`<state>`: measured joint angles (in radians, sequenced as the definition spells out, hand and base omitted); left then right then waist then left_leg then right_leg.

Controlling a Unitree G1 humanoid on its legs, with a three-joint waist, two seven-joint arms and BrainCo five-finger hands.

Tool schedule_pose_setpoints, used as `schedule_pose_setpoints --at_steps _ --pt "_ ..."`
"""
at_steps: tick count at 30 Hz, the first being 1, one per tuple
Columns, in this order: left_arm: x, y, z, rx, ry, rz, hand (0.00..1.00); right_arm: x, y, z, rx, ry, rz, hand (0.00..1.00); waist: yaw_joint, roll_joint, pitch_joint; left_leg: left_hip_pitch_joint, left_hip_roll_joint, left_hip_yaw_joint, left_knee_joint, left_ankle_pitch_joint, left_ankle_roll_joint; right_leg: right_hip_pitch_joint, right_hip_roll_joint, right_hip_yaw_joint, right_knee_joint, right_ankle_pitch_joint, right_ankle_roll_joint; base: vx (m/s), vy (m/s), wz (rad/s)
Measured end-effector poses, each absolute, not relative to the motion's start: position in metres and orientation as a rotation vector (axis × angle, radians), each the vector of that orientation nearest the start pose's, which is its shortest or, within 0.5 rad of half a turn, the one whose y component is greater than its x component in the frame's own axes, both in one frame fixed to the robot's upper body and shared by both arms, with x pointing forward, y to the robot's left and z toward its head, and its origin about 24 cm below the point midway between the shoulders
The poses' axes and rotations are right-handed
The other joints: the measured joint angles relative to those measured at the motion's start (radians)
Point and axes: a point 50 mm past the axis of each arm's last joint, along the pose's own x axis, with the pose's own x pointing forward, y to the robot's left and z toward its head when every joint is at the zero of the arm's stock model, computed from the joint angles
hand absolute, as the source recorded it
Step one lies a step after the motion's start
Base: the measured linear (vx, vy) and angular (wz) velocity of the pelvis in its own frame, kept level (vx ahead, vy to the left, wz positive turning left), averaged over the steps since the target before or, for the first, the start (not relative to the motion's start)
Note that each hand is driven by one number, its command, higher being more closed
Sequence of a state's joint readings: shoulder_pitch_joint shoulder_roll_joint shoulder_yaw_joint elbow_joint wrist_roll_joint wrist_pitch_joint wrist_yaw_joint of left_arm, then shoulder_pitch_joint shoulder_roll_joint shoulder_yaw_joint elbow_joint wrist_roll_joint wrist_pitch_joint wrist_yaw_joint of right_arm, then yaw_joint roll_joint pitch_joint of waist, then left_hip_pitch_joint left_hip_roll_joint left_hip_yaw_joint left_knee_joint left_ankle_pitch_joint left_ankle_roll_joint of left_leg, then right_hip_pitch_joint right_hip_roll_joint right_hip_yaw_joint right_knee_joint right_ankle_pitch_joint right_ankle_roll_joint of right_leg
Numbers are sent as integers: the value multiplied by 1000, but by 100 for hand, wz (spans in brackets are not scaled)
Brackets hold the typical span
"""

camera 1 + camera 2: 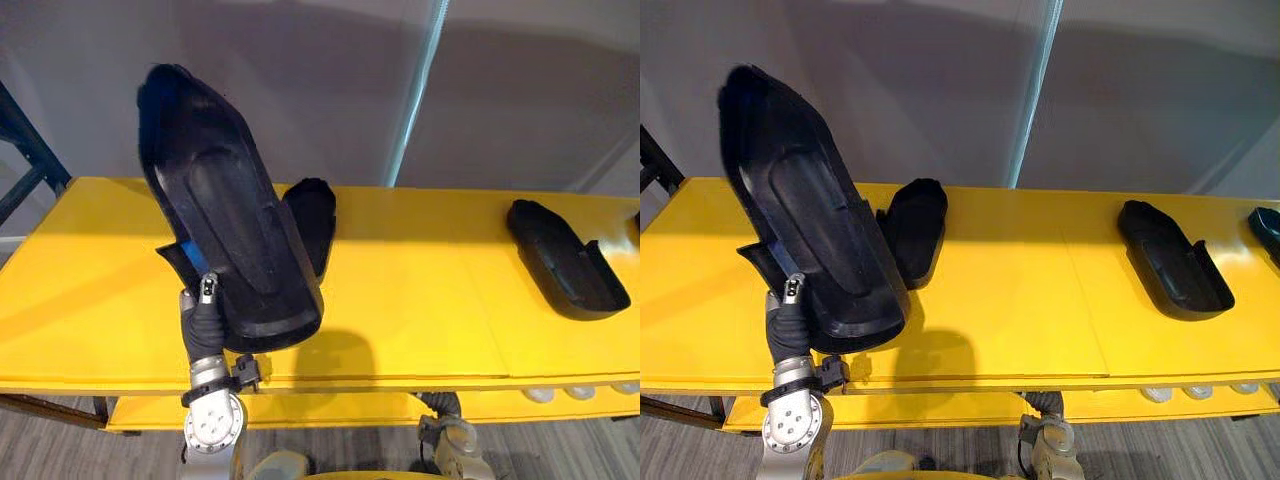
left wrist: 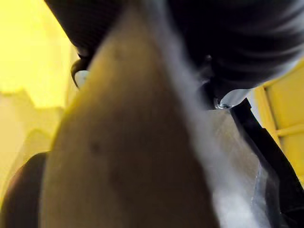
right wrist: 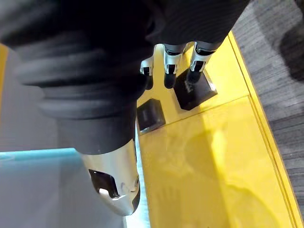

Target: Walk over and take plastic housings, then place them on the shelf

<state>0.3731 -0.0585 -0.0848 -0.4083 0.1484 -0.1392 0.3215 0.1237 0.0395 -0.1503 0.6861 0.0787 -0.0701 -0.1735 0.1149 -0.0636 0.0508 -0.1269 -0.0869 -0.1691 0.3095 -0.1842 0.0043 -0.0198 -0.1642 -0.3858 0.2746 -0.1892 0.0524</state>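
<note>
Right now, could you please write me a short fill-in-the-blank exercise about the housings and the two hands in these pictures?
1. The left hand holds the raised housing above the ____ table.
2. A second housing lies on the table, partly hidden ____ the raised one.
3. The housing on the right rests on the table, touched by ____ hand.
4. The right hand holds ____.

Missing words: yellow; behind; neither; nothing.

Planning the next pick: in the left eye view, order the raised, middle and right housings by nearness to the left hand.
1. Raised housing, held in the left hand.
2. Middle housing, on the table behind it.
3. Right housing, far to the right.
</note>
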Motion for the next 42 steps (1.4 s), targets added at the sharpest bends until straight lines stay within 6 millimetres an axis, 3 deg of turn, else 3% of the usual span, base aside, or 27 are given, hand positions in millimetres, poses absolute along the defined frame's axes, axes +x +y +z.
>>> schedule_pose_setpoints --at_steps 5,6,7,8,9,11,12,14,15,16,17,18,19,20,22,23,24,25,26,27,29,37,42 --pt "181 151 75 51 -206 309 100 138 -183 -126 92 780 -392 0 -22 -1 0 -21 -16 -27 -34 57 -29 -3 -16 -62 -11 0 -1 -19 -56 41" --pt "181 152 75 56 -206 313 100 136 -182 -128 93 790 -393 0 -23 0 0 -26 -5 4 -36 34 -23 -5 -24 -69 -11 4 -6 -101 28 32" --pt "182 152 75 57 -210 313 100 138 -179 -128 99 792 -387 0 -23 2 3 -54 58 132 17 -2 0 -11 -30 -82 2 4 -9 -83 43 22" --pt "183 152 76 54 -213 312 100 138 -180 -128 96 792 -391 0 -25 5 4 -73 97 181 68 -9 6 -17 -38 -82 15 4 -9 -53 50 15" --pt "183 152 76 51 -213 314 100 138 -182 -128 88 791 -398 0 -28 6 7 -88 153 230 135 -20 -9 -22 -53 -80 31 4 -9 -32 115 7" --pt "183 152 76 46 -213 323 100 138 -187 -127 71 784 -413 0 -51 5 6 -71 320 306 226 -31 -26 -22 -110 -65 68 9 1 -43 198 -4" --pt "182 152 76 44 -216 323 100 136 -189 -127 66 787 -417 0 -52 7 5 -58 355 311 226 -31 -26 -25 -123 -56 73 13 13 -59 384 -25" --pt "183 149 78 34 -226 315 100 128 -198 -127 56 795 -450 0 -59 37 -14 -25 447 306 173 -11 -32 -43 -163 -42 76 34 80 -61 565 -9" --pt "183 147 78 18 -227 309 100 121 -204 -128 43 807 -469 0 -75 62 -29 -14 457 299 123 24 -67 -52 -180 -44 76 52 120 -33 453 23" --pt "183 147 78 16 -229 308 100 119 -206 -129 39 817 -474 0 -81 69 -37 -10 439 297 109 -18 -145 -57 -194 -41 72 66 139 -49 745 41" --pt "186 149 79 23 -239 309 100 117 -201 -132 65 835 -482 0 -101 38 -36 -18 391 308 112 -59 -213 -53 -246 -28 34 114 151 -44 507 13" --pt "185 153 78 24 -233 328 100 116 -190 -136 75 857 -439 0 -91 14 -33 -29 359 321 147 -72 -190 -49 -264 -16 -18 181 114 -72 703 3" --pt "186 154 77 28 -232 328 100 116 -186 -136 73 861 -421 0 -90 8 -32 -49 354 323 178 -81 -179 -45 -266 -16 -43 223 93 -90 509 -28" --pt "186 155 78 40 -235 319 100 122 -184 -134 68 846 -406 0 -81 -9 -26 -70 346 341 239 -103 -153 -41 -267 -17 -77 308 47 -129 598 -34" --pt "186 155 78 56 -236 309 100 126 -184 -133 52 837 -398 0 -65 -17 -30 -67 349 378 268 -131 -119 -53 -264 -19 -96 390 -19 -148 454 -35" --pt "186 156 78 63 -239 307 100 131 -181 -132 45 826 -380 0 -76 -18 -30 -64 346 393 249 -145 -96 -62 -244 5 -25 312 28 -169 270 -4" --pt "186 155 77 62 -234 305 100 131 -182 -132 44 825 -376 0 -79 -19 -29 -51 343 397 232 -146 -83 -82 -194 57 100 187 86 -149 197 0" --pt "186 155 77 64 -232 307 100 130 -182 -132 47 829 -374 0 -72 -18 -29 -40 338 401 218 -144 -78 -91 -159 92 153 121 103 -125 94 -4" --pt "186 155 77 59 -233 312 100 127 -181 -135 50 844 -366 0 -74 -16 -29 -26 320 398 194 -131 -68 -91 -73 161 219 -8 104 -75 36 -3" --pt "186 153 77 48 -233 313 100 124 -180 -137 51 862 -365 0 -75 -11 -30 -23 305 397 182 -126 -65 -86 -12 207 236 -87 81 -74 15 3" --pt "187 149 74 21 -220 325 100 121 -181 -138 52 872 -371 0 -75 7 -21 -24 286 386 183 -121 -73 -70 51 252 208 -154 17 -57 -35 15" --pt "188 147 63 64 -167 300 100 116 -180 -140 71 887 -383 0 -72 39 -30 -14 292 341 142 -78 -110 -28 84 221 135 -122 -14 42 -41 9" --pt "187 154 61 76 -153 325 100 117 -179 -140 72 881 -383 0 -71 11 -38 38 295 343 84 -66 -110 36 101 226 47 -79 -16 85 2 -2"
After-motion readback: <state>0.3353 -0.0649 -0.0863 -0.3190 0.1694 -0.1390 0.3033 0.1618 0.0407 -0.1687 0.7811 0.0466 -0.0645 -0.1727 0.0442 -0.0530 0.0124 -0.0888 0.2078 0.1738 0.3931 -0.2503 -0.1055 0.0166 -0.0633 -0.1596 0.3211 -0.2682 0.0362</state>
